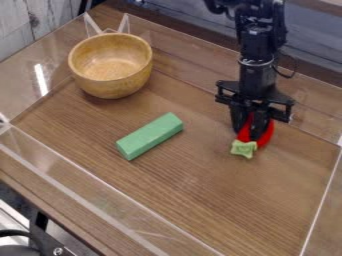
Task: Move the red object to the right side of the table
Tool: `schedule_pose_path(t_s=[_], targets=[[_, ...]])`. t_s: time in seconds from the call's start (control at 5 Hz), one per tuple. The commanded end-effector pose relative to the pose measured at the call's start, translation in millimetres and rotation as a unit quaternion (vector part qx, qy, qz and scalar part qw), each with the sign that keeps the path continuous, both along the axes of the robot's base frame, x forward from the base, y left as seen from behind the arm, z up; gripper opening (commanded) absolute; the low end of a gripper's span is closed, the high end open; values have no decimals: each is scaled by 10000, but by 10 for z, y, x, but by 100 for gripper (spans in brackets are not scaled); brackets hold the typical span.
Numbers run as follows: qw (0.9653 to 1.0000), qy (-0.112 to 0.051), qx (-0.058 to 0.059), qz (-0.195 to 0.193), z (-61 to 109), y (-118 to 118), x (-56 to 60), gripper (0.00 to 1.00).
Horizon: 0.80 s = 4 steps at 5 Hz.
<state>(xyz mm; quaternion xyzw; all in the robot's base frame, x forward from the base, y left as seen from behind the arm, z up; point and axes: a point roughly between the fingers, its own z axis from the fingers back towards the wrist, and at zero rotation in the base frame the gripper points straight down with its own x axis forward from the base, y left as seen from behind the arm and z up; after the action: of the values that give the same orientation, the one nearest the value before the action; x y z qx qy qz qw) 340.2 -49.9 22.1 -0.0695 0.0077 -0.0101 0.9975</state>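
Gently Does It With a Small, Round Toy

The fingers (249,122) are clamped on the red object (262,134), to the right of the green block (150,136) on the brown table (187,210); whether it touches the wood cannot be told. Its pale leafy stem (243,149) pokes out on the side toward the viewer. It is probably light and either plastic or soft plush, so crushing seems a small worry. The rounded body may well roll or slip from a shallow pinch; a grip across its widest part should serve better than one on the stem.
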Motion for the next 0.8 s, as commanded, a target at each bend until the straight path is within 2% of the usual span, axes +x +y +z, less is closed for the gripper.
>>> schedule_pose_path(t_s=[0.0, 0.6], targets=[[10000, -3, 35, 25, -112, -10, 45, 0], [9999, 96, 68, -23, -139, -77, 86, 0]])
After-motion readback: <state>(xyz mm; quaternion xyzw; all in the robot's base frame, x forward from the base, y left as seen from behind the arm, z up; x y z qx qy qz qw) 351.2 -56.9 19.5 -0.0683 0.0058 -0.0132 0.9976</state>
